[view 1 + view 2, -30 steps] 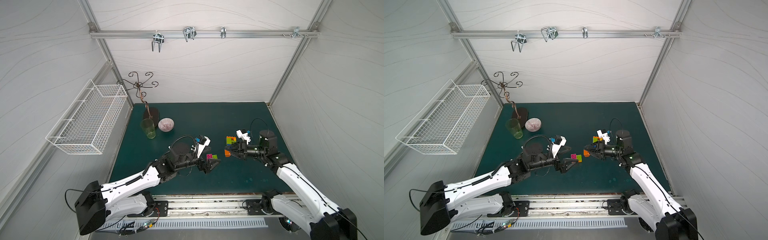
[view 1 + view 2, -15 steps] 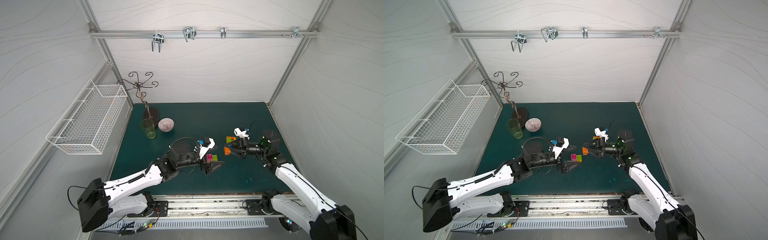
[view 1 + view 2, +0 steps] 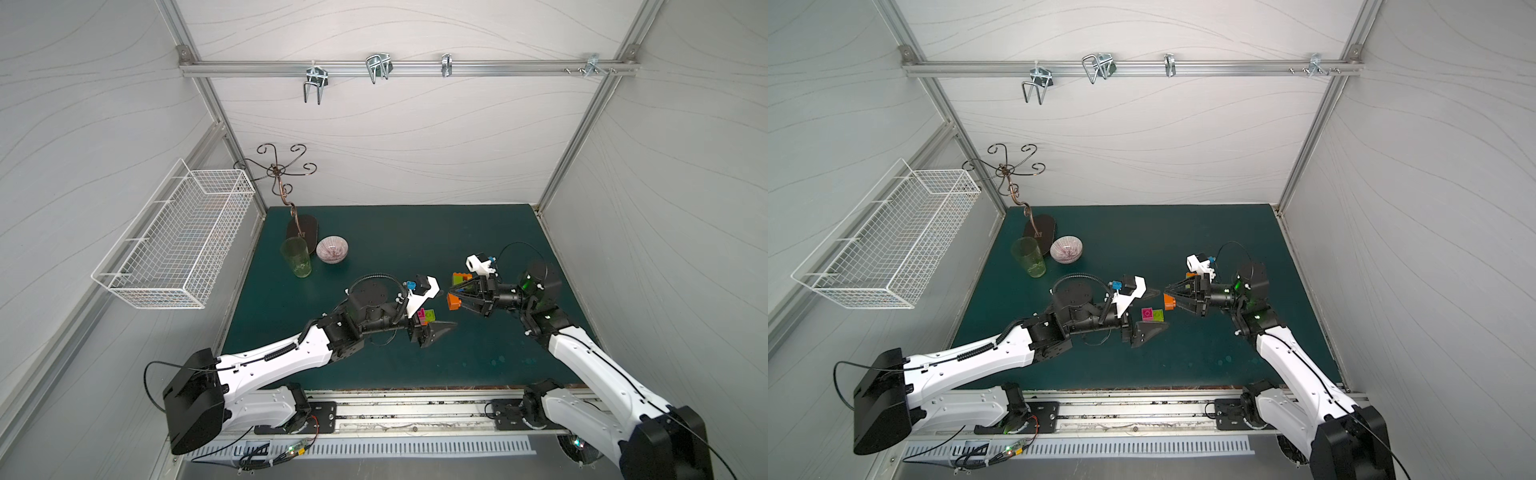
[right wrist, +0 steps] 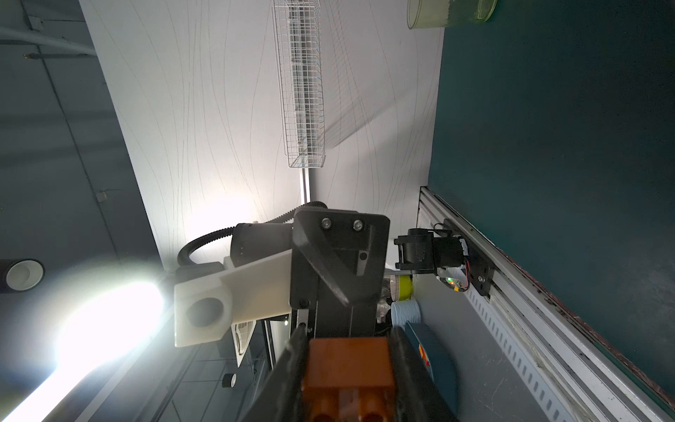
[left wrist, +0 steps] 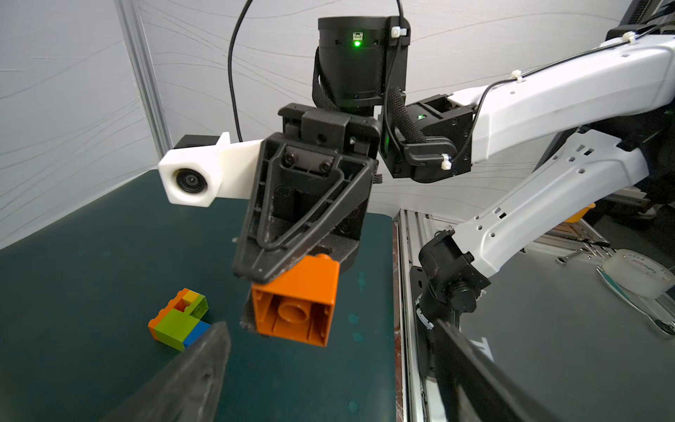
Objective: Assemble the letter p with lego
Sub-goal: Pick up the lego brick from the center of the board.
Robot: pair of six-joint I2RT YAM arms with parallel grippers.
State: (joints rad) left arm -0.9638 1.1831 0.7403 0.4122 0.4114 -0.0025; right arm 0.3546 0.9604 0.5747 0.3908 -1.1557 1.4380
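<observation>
An orange brick point(image 5: 296, 303) is held clear of the mat point(image 3: 415, 249), right of centre, clamped in the right gripper point(image 3: 454, 298). The left gripper point(image 3: 1162, 309) is faced toward it, jaws spread and empty. A handover is judged to be in hand; next, the jaws must be closed squarely on the brick's free end.

White arm links point(image 3: 270, 365), blk joints point(image 3: 370, 301) + cables point(image 5: 400, 109), white cam mounts point(image 5: 197, 175), green LED point(image 5: 357, 44)

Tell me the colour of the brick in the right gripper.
Orange. The brick shows best in the left wrist view.
</observation>
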